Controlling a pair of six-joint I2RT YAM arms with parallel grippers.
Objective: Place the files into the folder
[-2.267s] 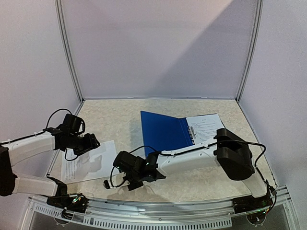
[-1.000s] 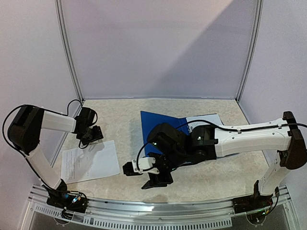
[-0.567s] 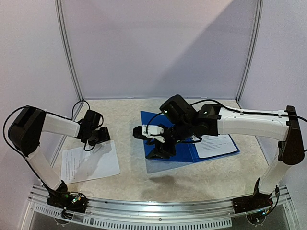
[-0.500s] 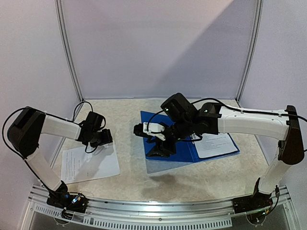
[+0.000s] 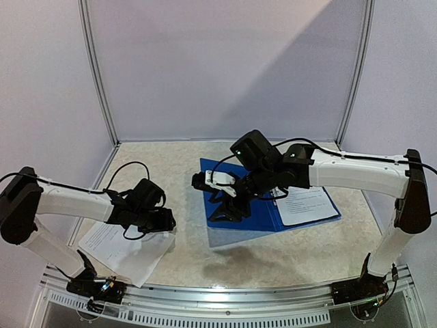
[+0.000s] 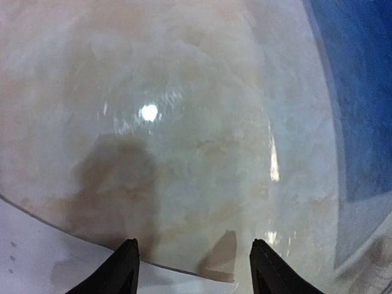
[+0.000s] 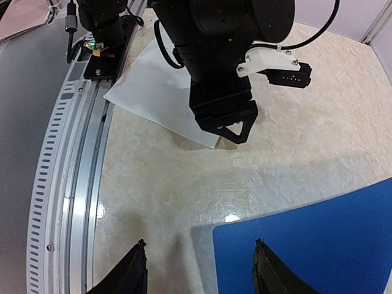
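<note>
top external, left gripper (image 6: 194,244) spread over files (image 5: 119,246) edge, right gripper (image 7: 198,242) spread, empty, above folder (image 7: 318,245)

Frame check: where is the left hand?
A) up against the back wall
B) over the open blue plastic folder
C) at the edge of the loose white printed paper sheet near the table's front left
C: the left hand hangs at the right edge of the loose white printed paper sheet, clear of the open blue plastic folder farther right.
</note>
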